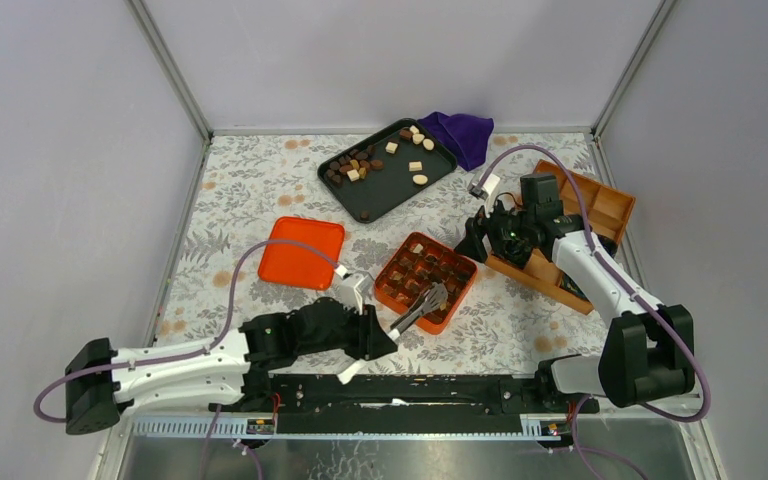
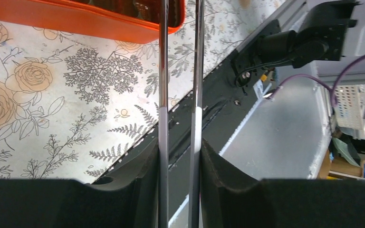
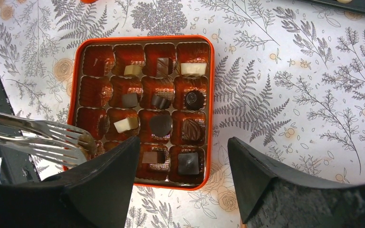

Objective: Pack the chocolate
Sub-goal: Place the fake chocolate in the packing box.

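Loose chocolate pieces (image 1: pixel 358 166), dark, brown and cream, lie on a black tray (image 1: pixel 400 196) at the back. An orange box (image 1: pixel 457 289) with square compartments sits mid-table and holds several pieces (image 3: pixel 160 125). My left gripper (image 1: pixel 378 336) is shut on metal tongs (image 1: pixel 415 308); in the left wrist view (image 2: pixel 179 147) the tong arms (image 2: pixel 163 95) run between its fingers. The tong tips (image 3: pixel 71 140) reach over the box with what looks like a brown piece (image 3: pixel 86 142) between them. My right gripper (image 1: pixel 475 240) is open and empty, hovering beside the box (image 3: pixel 183 145).
The orange lid (image 1: pixel 302 252) lies left of the box. A purple cloth (image 1: pixel 458 135) sits behind the tray. A wooden box (image 1: pixel 600 205) stands under the right arm at the right. The black mounting rail (image 1: pixel 400 390) runs along the near edge.
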`<action>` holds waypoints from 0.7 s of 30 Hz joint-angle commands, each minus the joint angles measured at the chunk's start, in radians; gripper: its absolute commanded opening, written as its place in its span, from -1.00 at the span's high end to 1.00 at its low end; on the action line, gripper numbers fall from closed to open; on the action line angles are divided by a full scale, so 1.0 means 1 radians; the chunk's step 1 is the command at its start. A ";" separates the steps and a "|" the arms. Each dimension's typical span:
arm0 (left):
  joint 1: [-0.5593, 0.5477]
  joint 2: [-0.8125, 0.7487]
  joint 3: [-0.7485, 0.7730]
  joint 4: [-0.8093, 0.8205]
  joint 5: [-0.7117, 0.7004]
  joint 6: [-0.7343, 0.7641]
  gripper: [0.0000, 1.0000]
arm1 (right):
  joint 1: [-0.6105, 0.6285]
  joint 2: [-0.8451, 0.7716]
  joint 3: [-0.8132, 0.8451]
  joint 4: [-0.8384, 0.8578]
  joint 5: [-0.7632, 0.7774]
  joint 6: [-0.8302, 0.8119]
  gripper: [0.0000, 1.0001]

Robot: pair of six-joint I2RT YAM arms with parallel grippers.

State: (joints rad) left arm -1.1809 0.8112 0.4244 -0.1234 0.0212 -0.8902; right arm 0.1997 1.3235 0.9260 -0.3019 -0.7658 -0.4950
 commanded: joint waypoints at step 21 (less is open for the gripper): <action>-0.072 0.197 0.114 0.119 -0.159 0.013 0.94 | -0.005 0.017 0.005 0.021 0.005 -0.022 -0.53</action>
State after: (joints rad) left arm -1.2419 0.9920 0.4911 -0.1017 -0.1093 -0.8909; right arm 0.1989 1.3422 0.9260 -0.3019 -0.7509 -0.5011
